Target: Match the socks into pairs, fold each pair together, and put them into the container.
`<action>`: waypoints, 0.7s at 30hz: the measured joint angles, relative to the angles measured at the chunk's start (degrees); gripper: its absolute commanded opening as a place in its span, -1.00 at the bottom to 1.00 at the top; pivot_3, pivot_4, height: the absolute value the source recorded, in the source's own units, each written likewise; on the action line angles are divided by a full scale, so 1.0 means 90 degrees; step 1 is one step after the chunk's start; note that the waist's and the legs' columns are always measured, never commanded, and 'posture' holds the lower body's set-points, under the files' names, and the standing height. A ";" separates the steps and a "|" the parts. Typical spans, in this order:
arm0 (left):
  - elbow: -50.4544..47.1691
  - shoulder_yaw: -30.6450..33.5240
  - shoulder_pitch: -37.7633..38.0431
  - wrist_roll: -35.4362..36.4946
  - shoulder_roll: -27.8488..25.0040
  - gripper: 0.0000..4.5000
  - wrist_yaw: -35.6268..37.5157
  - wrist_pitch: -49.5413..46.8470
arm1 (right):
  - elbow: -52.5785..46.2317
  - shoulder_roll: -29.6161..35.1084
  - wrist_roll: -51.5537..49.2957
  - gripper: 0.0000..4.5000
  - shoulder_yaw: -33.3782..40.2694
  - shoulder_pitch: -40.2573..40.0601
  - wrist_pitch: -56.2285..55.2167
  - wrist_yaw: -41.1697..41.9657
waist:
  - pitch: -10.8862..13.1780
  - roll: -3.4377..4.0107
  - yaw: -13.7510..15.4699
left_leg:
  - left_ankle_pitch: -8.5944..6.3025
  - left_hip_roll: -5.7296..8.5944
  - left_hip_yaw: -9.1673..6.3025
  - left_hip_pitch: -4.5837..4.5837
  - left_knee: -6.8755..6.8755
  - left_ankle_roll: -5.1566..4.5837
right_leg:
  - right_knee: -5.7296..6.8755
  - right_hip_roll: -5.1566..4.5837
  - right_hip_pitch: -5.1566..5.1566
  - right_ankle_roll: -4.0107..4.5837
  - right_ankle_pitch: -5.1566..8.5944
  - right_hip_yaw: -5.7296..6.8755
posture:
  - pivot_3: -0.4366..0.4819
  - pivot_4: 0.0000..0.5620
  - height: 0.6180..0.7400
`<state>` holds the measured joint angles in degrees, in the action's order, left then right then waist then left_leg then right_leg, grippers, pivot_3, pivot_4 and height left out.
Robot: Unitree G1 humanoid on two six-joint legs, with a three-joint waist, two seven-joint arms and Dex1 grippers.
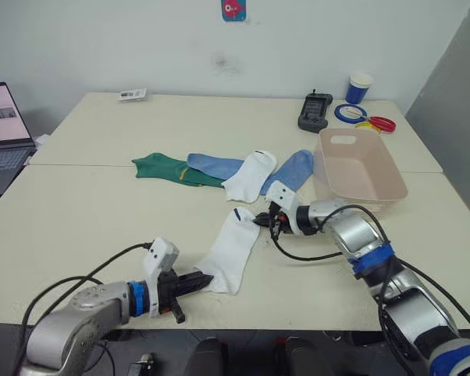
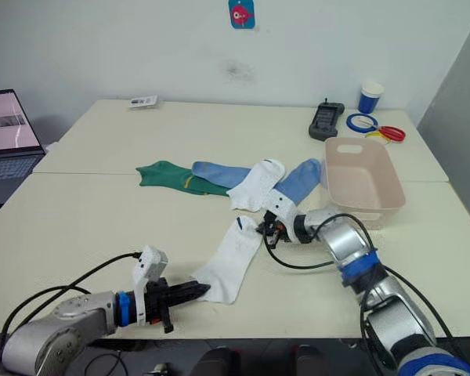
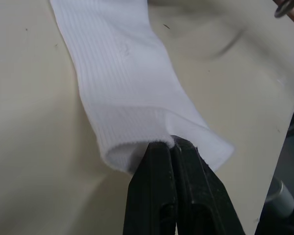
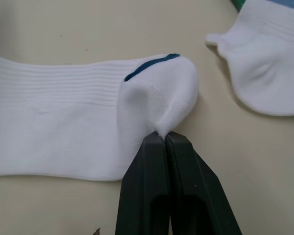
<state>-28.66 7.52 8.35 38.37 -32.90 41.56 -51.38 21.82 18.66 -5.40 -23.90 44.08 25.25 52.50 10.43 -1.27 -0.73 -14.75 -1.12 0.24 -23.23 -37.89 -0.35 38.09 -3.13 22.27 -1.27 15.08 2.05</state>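
Note:
A white sock lies stretched on the table near the front. My left gripper is shut on its open cuff end. My right gripper is shut on the toe end, which bears a dark blue line. Behind it lie a second white sock, two light blue socks and a dark green sock, overlapping in a row. The pale pink container stands at the right, beside my right arm.
A laptop sits at the far left edge. At the back right are a black handheld device, a blue-and-white cup and coloured tape rings. A small card lies at the back left.

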 measured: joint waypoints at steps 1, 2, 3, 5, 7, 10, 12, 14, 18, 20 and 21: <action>-0.0075 -0.0005 0.0049 0.0082 0.0139 -1.00 -0.0170 -0.0104 | 0.0150 -0.0058 0.0027 -0.98 -0.0008 0.0058 -0.0089 0.0072 | -0.0001 -0.0001 0.0003 | 0.0000 -0.0002 0.0000 0.0001 -0.0001 0.0000 | -0.0001 0.0000 -0.0001 0.0003 -0.0002 0.0000 | -0.05 -0.47 1.00; -0.0145 -0.0020 0.0084 0.0159 0.0241 -1.00 -0.0353 -0.0208 | 0.0293 -0.0131 0.0048 -0.98 -0.0016 0.0128 -0.0170 0.0155 | 0.0000 -0.0001 0.0004 | 0.0000 -0.0002 -0.0001 0.0001 -0.0001 0.0000 | 0.0002 0.0000 -0.0001 0.0004 -0.0003 0.0001 | -0.05 -0.47 1.00; -0.0214 -0.0031 0.0128 0.0205 0.0289 -1.00 -0.0491 -0.0266 | 0.0421 -0.0202 0.0105 -0.98 -0.0051 0.0207 -0.0258 0.0225 | 0.0000 0.0000 0.0000 | 0.0000 -0.0006 0.0001 0.0005 -0.0001 0.0000 | 0.0001 0.0004 0.0000 0.0009 -0.0005 -0.0001 | -0.05 -0.47 1.00; -0.0343 -0.0063 0.0221 0.0238 0.0321 -1.00 -0.0641 -0.0343 | 0.0690 -0.0346 0.0225 -0.98 -0.0060 0.0347 -0.0415 0.0307 | 0.0000 0.0000 -0.0013 | 0.0000 -0.0016 0.0003 0.0012 0.0001 0.0000 | 0.0001 0.0013 -0.0004 0.0012 -0.0006 -0.0002 | -0.05 -0.47 1.00; -0.0372 -0.0068 0.0287 0.0275 0.0325 -1.00 -0.0700 -0.0367 | 0.0967 -0.0443 0.0271 -0.98 -0.0052 0.0478 -0.0540 0.0324 | 0.0000 0.0000 -0.0021 | 0.0000 -0.0021 0.0006 0.0016 0.0002 0.0001 | 0.0002 0.0017 -0.0004 0.0020 -0.0003 -0.0001 | -0.05 -0.47 1.00; -0.0401 -0.0065 0.0311 0.0376 0.0318 -0.75 -0.0752 -0.0369 | 0.1183 -0.0497 0.0304 -0.73 -0.0022 0.0533 -0.0654 0.0322 | 0.0000 0.0000 -0.0027 | 0.0001 -0.0024 0.0012 0.0016 0.0002 0.0002 | 0.0002 0.0019 -0.0003 0.0023 -0.0002 -0.0005 | -0.05 -0.47 1.00; -0.0486 -0.0051 0.0453 0.0405 0.0143 -0.48 -0.0647 -0.0341 | 0.1192 -0.0448 0.0303 -0.44 0.0035 0.0532 -0.0650 0.0325 | 0.0000 0.0000 -0.0031 | 0.0001 -0.0026 0.0013 0.0017 0.0003 0.0002 | 0.0002 0.0019 -0.0002 0.0026 0.0000 -0.0005 | -0.05 -0.47 1.00; -0.0509 0.0011 0.0615 0.0421 -0.0220 -0.21 -0.0411 -0.0183 | 0.1036 -0.0310 0.0281 -0.15 0.0138 0.0490 -0.0581 0.0329 | 0.0001 0.0002 -0.0027 | 0.0001 -0.0028 0.0011 0.0018 0.0004 0.0003 | 0.0003 0.0019 -0.0001 0.0044 0.0011 0.0000 | -0.05 -0.47 1.00; -0.0292 0.0408 0.0824 0.0492 -0.1001 0.08 0.0313 0.0033 | -0.0015 0.0134 0.0184 0.18 0.0464 0.0047 -0.0206 0.0326 | 0.0001 0.0004 -0.0016 | 0.0001 -0.0038 0.0010 0.0023 0.0013 0.0004 | 0.0005 0.0022 0.0000 0.0062 0.0022 0.0009 | -0.05 -0.47 1.00; 0.0003 0.0713 0.0933 0.0500 -0.1398 0.08 0.0766 0.0121 | -0.0628 0.0402 0.0133 0.18 0.0555 -0.0293 0.0046 0.0378 | 0.0004 0.0009 -0.0021 | 0.0001 -0.0042 0.0013 0.0025 0.0019 0.0004 | 0.0004 0.0026 0.0002 0.0066 0.0024 0.0008 | -0.05 -0.47 1.00; 0.0172 0.0792 0.0979 0.0497 -0.1650 0.08 0.1054 0.0191 | -0.1001 0.0536 0.0078 0.18 0.0588 -0.0515 0.0186 0.0415 | 0.0005 0.0009 -0.0021 | 0.0001 -0.0047 0.0013 0.0025 0.0020 0.0004 | 0.0003 0.0032 0.0004 0.0067 0.0025 0.0008 | -0.05 -0.47 1.00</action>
<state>-27.11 14.66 17.17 42.85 -47.75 51.05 -49.67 12.81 23.49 -4.70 -18.60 39.44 26.93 56.24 10.47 -1.19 -0.92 -14.74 -1.55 0.36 -23.01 -37.71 -0.32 38.11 -2.85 22.31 -0.66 15.30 2.13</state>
